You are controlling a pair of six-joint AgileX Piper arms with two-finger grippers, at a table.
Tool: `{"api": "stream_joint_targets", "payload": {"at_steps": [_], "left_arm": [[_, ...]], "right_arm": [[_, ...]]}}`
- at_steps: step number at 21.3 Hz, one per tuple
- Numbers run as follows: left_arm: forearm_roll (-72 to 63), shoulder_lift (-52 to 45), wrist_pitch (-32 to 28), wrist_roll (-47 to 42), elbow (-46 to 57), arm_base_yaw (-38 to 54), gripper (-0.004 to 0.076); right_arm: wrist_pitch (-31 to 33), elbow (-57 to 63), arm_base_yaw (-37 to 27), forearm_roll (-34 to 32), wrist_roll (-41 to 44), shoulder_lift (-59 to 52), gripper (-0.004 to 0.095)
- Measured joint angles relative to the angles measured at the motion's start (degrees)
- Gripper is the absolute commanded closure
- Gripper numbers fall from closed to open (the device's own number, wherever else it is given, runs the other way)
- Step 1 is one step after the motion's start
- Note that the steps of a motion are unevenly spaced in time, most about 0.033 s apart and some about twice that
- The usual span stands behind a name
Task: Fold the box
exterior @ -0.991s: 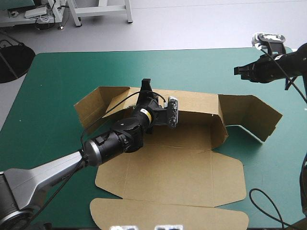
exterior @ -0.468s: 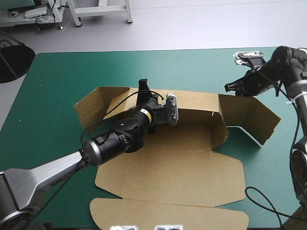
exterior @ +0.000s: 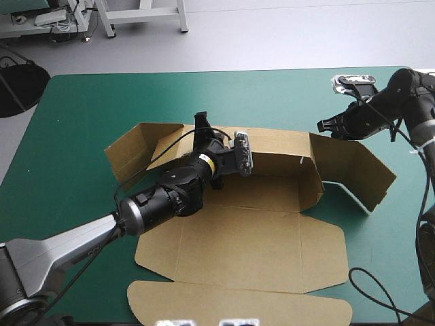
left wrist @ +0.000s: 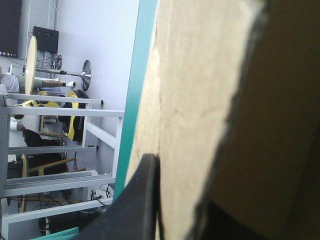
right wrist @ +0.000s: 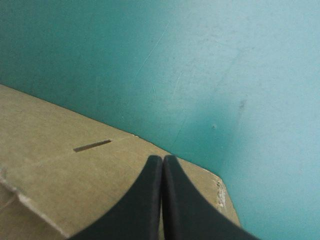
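Teal-green cover [exterior: 102,102] beneath brown box [exterior: 258,251]; left claw [exterior: 202,122] pinching far wall [exterior: 275,146].

There is 1 brown box [exterior: 258,251], a single cut sheet of board, on 1 table [exterior: 102,102] with a teal-green cover. 2 grippers are in view: 1 left gripper [exterior: 202,125] and 1 right gripper [exterior: 325,126].

From above and behind, the high view takes in the whole table [exterior: 88,122] and box [exterior: 258,238]. The left wrist view, turned sideways, hugs a box wall; the right looks closely down on a box corner.
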Motion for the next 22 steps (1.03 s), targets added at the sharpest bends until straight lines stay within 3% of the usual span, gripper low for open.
{"api": "stream_joint_targets", "payload": {"at_steps": [10, 22], "left_arm": [[0.07, 0.00, -0.06, -1.28, 0.00, 0.00, 0.0733], [4.43, 0.23, -0.18, -6.86, 0.42, -0.16, 0.0733]], "right_arm": [[0.14, 11.24, 0.00, 0.21, -1.33, -8.32, 0.0925], [0.13, 11.72, 0.00, 2.13, -1.58, -9.01, 0.0926]]}}
